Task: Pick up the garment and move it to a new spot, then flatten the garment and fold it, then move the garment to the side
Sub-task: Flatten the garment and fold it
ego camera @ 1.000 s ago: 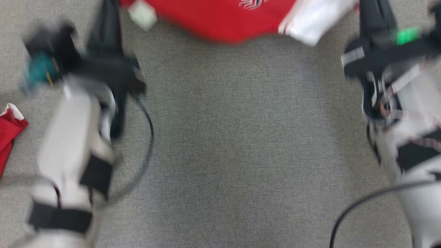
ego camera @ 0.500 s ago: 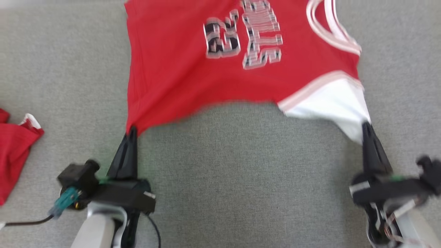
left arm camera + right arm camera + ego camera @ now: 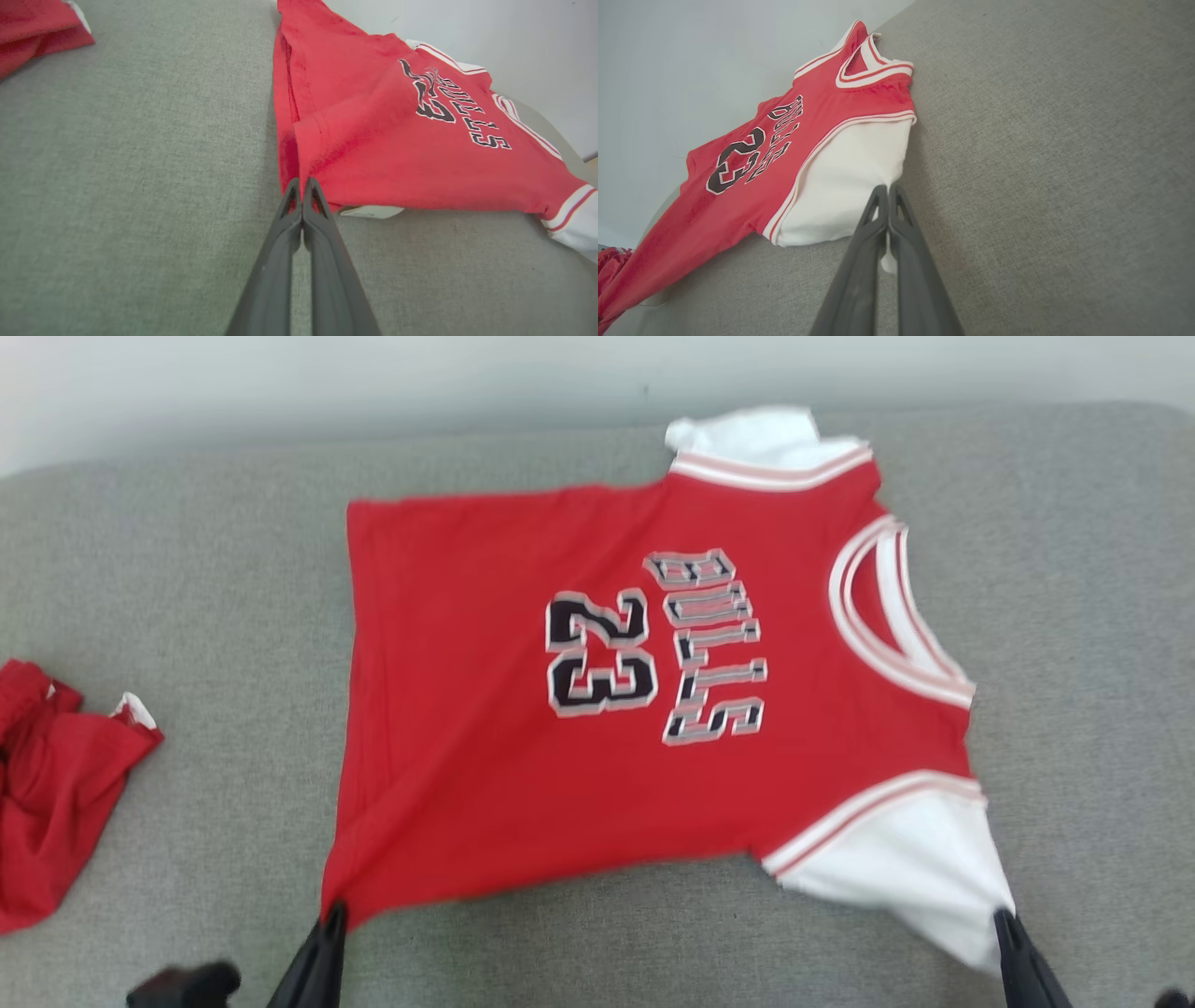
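Head view: the red jersey (image 3: 485,737) lies spread on the grey worktop (image 3: 187,616), number 23 and lettering face up, collar toward the right. The left tool (image 3: 331,919) has the near hem corner, and the right tool (image 3: 1004,924) has the tip of the white sleeve (image 3: 915,859). A second red cloth (image 3: 56,803) sits crumpled well apart at the left edge.

Left wrist view: the left tool (image 3: 301,184) is pinched tight, fingers pressed together on the red hem corner, and the jersey (image 3: 373,140) fans away from the tips.

Right wrist view: the right tool (image 3: 888,189) is clamped narrow on the sleeve (image 3: 850,186) edge, with a scrap of white showing between the fingers. The jersey (image 3: 752,172) stretches off to the left.
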### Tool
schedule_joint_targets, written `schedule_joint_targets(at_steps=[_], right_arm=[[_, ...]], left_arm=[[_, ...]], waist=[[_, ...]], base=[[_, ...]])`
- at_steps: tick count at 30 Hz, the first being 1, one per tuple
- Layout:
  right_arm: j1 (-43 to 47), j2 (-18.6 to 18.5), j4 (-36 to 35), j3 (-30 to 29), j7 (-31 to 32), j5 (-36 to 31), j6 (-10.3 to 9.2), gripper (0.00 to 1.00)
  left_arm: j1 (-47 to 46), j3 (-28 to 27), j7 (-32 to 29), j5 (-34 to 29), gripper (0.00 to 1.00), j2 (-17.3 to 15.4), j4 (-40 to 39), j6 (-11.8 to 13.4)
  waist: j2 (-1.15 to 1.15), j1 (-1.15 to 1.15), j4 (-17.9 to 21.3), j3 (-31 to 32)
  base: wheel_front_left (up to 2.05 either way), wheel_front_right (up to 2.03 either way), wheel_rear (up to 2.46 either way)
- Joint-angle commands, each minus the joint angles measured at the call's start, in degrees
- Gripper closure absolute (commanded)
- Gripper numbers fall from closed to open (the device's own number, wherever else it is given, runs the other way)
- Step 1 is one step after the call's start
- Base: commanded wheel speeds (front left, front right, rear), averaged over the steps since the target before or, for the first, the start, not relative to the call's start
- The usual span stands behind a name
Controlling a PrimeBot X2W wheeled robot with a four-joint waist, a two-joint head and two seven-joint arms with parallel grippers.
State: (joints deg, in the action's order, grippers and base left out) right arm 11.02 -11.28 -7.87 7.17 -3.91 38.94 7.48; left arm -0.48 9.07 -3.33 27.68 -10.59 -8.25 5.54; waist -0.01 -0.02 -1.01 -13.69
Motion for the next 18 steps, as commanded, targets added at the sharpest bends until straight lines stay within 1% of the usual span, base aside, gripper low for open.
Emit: schedule_joint_targets(at_steps=[1, 4, 8, 9, 13, 18], right_arm=[[2.10, 0.74, -1.20, -0.85, 0.88, -0.45, 0.02, 1.00], [6.65, 2.72, -4.33, -2.29, 4.29, -1.62, 0.02, 1.00], [10.56, 4.30, -7.77, -3.21, 8.34, -2.99, 0.02, 1.00], [11.25, 4.84, -8.95, -3.68, 9.59, -3.46, 0.02, 1.00], [11.10, 5.48, -10.03, -4.37, 11.49, -4.22, 0.02, 1.00], [8.56, 5.30, -11.79, -5.51, 12.84, -4.69, 0.02, 1.00]], left_arm=[[2.24, -0.53, -0.57, 0.50, 1.00, -0.66, -0.94, 0.64], [6.59, -1.15, -2.28, 1.05, 1.00, -1.36, -3.37, 1.76], [10.60, -0.98, -5.05, 2.00, 1.00, -1.72, -6.55, 2.89], [11.76, -0.92, -6.42, 2.03, 1.00, -2.01, -7.68, 3.62], [11.89, -0.60, -7.83, 1.98, 1.00, -1.99, -9.25, 4.41], [10.07, -0.15, -8.45, 2.99, 1.00, -0.93, -10.52, 4.62]], waist=[[0.01, 0.02, 0.80, 1.94], [0.01, 0.02, 1.20, 3.04], [0.01, 0.02, 1.70, 3.65], [0.01, 0.02, 1.84, 3.87], [0.01, 0.02, 1.71, 3.80], [0.01, 0.02, 1.53, 2.89]], base=[[0.00, 0.00, 0.00], [0.00, 0.00, 0.00], [0.00, 0.00, 0.00], [0.00, 0.00, 0.00], [0.00, 0.00, 0.00], [0.00, 0.00, 0.00]])
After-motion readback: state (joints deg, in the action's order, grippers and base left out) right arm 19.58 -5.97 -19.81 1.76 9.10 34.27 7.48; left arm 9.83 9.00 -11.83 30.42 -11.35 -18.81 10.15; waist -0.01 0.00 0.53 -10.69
